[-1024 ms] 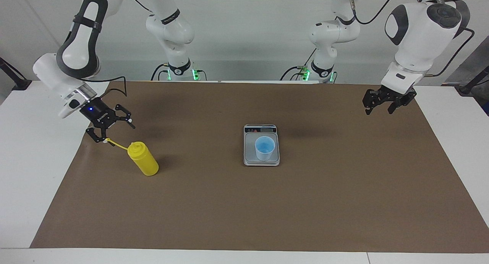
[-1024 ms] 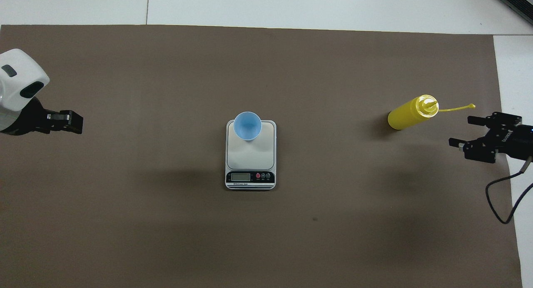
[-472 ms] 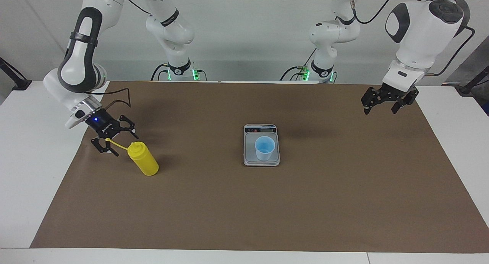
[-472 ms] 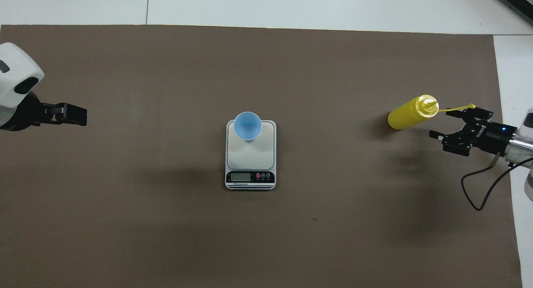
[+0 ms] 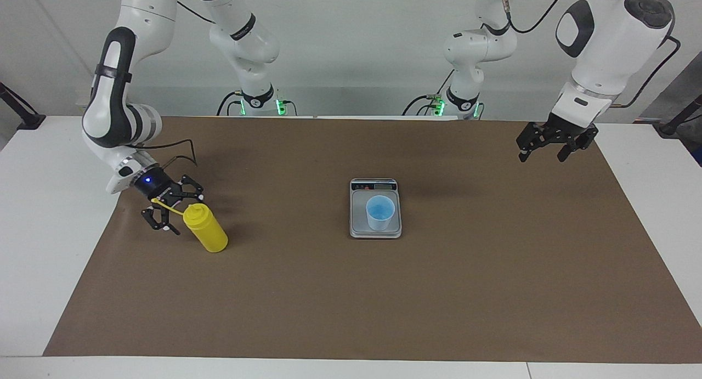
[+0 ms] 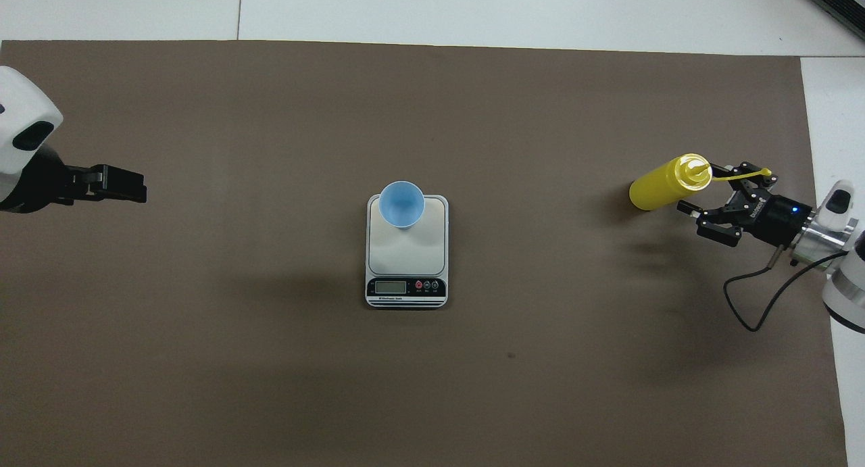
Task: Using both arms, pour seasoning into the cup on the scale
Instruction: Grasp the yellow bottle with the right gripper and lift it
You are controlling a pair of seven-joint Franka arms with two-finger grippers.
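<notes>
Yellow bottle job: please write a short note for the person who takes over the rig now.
Right pincer: open, low beside the standing yellow bottle, around its cap strap, not gripping the body.
Left pincer: open, waiting in the air over the mat's left-arm end.
Blue cup stands on the scale, mid-table.
Done: approach only.
Left: grasp bottle, carry it over the cup, pour.

1. Bottle (image 5: pixel 205 233): glossy yellow plastic.
2. Cup (image 5: pixel 380 212): smooth light-blue plastic.
3. Scale (image 6: pixel 407 257): matt grey plate, shiny dark display strip.
4. Mat (image 5: pixel 351 302): matt brown, paper-like.
5. Arms: glossy white shells.
</notes>
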